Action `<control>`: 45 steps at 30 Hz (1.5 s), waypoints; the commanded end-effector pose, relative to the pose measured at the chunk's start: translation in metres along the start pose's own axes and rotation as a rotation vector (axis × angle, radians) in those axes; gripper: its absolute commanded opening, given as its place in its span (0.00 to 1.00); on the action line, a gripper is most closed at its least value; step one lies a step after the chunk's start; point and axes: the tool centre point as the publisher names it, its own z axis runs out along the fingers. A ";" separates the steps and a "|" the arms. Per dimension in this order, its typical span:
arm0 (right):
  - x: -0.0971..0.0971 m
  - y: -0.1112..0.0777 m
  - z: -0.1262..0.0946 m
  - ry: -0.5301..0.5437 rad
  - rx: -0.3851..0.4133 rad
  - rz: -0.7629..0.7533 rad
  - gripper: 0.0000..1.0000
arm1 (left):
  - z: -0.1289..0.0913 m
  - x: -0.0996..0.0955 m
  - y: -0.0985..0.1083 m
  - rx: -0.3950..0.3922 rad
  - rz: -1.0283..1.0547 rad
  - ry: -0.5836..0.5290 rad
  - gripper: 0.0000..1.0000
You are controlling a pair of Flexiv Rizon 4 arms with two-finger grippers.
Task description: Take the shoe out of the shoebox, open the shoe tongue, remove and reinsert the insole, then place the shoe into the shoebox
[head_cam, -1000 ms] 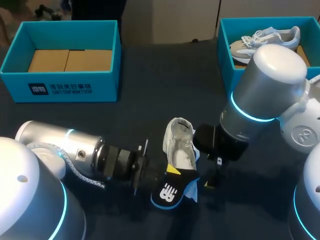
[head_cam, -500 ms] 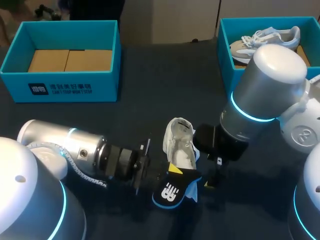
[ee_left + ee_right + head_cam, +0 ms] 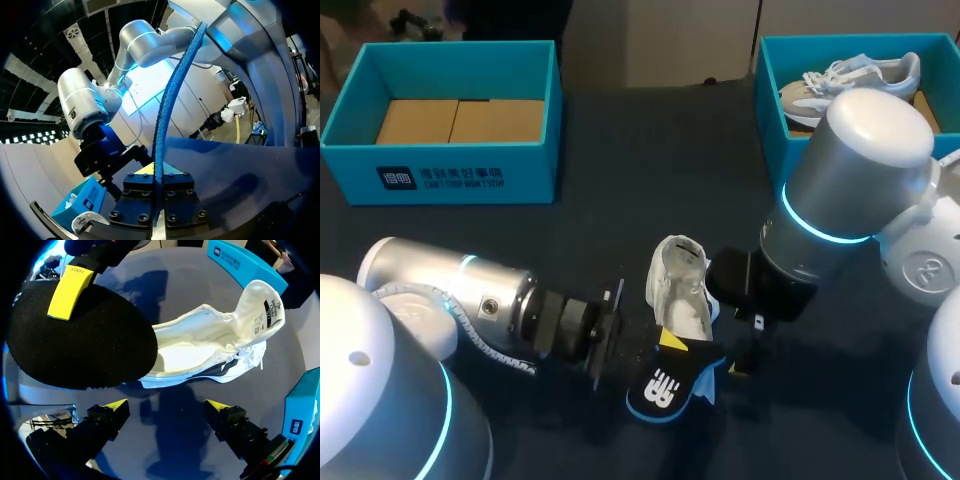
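Beside the white shoe (image 3: 200,347), left fingers (image 3: 67,292) pinch a black, seemingly fabric insole (image 3: 85,345); right fingers (image 3: 116,406) gape.

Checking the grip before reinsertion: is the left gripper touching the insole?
Touching. The left wrist view shows the insole edge-on, pinched between both fingers of the left gripper; the right wrist view shows one yellow tip on its black face.
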 end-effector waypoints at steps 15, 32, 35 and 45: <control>0.001 0.000 0.001 -0.002 0.000 0.000 1.00 | 0.003 -0.008 0.021 -0.030 -0.019 -0.022 0.00; 0.001 0.000 0.001 -0.002 0.000 0.000 1.00 | 0.007 -0.013 0.037 -0.043 -0.038 -0.048 0.00; 0.001 0.000 0.001 -0.002 0.000 0.000 1.00 | 0.006 -0.014 0.041 -0.048 -0.041 -0.052 0.00; 0.001 0.000 0.001 -0.002 0.000 0.000 1.00 | 0.000 -0.015 0.047 -0.066 -0.053 -0.072 0.00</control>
